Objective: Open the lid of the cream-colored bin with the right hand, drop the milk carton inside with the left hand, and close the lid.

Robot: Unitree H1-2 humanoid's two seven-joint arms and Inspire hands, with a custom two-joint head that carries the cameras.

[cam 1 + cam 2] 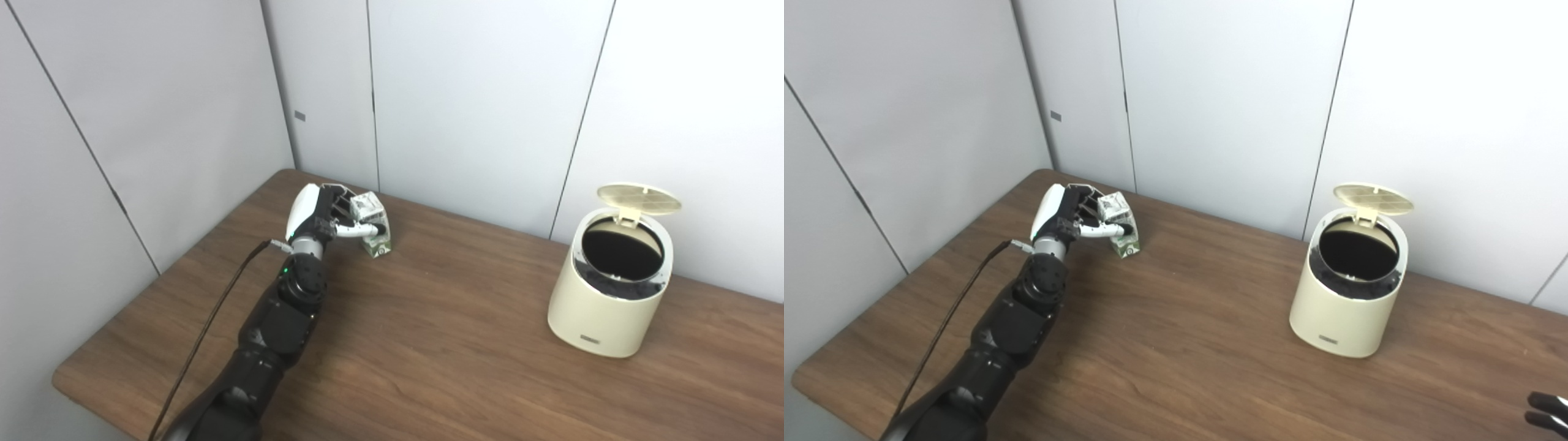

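- Step in hand: pickup. Left hand (318, 222) fingers (361, 231) wrapped around milk carton (373, 224), well left of bin (606, 306); lid (639, 198) up.
- Next: lift, carry over bin opening, release.
- Right hand (1546, 411): barely visible, fingers slightly open.

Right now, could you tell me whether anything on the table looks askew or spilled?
Only the carton: it leans, tilted in the left hand at the table's far corner. The bin stands upright, lid open; no spill shows.

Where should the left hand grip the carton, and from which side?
Around the carton's flat side walls, below its gabled top, coming from its left. It stands slightly tilted on the table, and the left hand is already wrapped there.
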